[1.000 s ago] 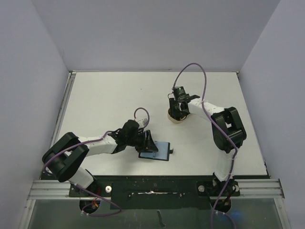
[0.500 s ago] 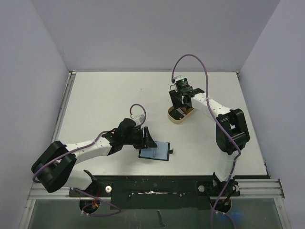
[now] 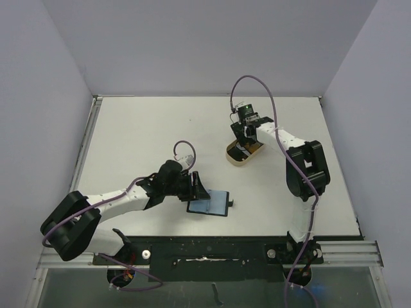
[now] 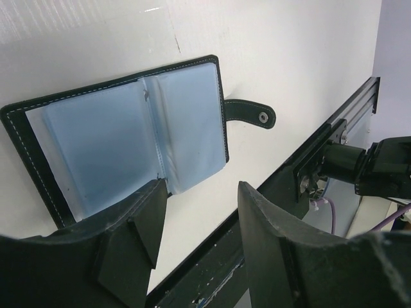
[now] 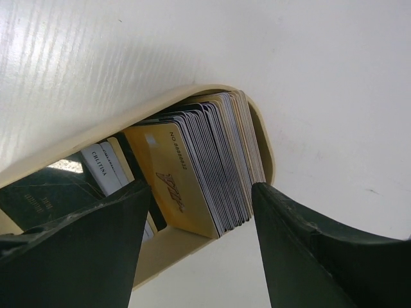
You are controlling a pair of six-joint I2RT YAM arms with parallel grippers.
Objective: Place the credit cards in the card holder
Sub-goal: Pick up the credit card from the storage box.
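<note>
The card holder (image 3: pixel 210 204) lies open on the table, bluish inner panels up, its snap-strap tab (image 4: pixel 249 114) pointing right. My left gripper (image 3: pixel 198 187) is open and empty at its left edge; its fingers (image 4: pixel 138 218) hover over the holder's near edge (image 4: pixel 51 192). The credit cards (image 5: pixel 205 167) stand as a stack on edge in the beige oval tray (image 3: pixel 243 154), a tan-gold card (image 5: pixel 173 183) in front, dark and white ones beside it. My right gripper (image 3: pixel 247 136) is open above the tray, its fingers (image 5: pixel 96 237) either side of the stack, not touching.
The tray's rim (image 5: pixel 160 102) curves around the cards. A metal rail (image 3: pixel 205 250) runs along the table's near edge, seen too in the left wrist view (image 4: pixel 340 122). Grey walls enclose the table on three sides.
My right gripper has risen off the tray and moved slightly back, so the tray and its cards now show. My left arm has shifted a little; the holder has not moved.
</note>
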